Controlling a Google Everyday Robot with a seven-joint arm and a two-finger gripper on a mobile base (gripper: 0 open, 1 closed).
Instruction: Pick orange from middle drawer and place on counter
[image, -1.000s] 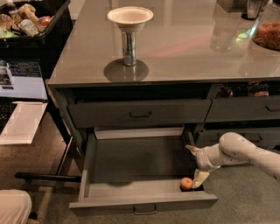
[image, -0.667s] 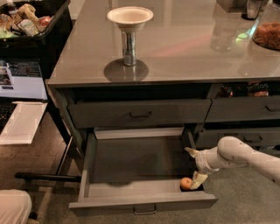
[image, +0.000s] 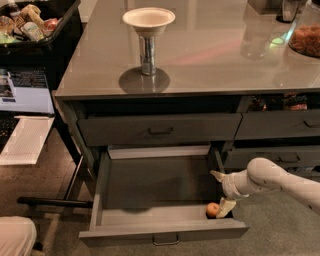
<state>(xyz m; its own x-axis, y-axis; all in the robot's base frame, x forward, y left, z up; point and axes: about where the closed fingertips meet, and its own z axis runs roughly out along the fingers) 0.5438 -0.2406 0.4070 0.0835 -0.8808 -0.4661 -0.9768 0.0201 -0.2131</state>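
Note:
The lower left drawer (image: 150, 187) is pulled out wide under the counter (image: 210, 55). The orange (image: 213, 209) lies in the drawer's front right corner, against the front wall. My gripper (image: 221, 192) reaches in over the drawer's right side from the right. It is open. Its lower finger (image: 226, 206) stands right beside the orange on its right. Its upper finger (image: 217, 175) points further back in the drawer. The gripper holds nothing.
A cream bowl (image: 149, 18) stands on a metal can (image: 147, 54) on the counter. A clear jar of brownish snacks (image: 305, 37) stands at the far right. A shallower shut drawer (image: 160, 129) is above the open one. Narrower drawers (image: 280, 125) are to the right.

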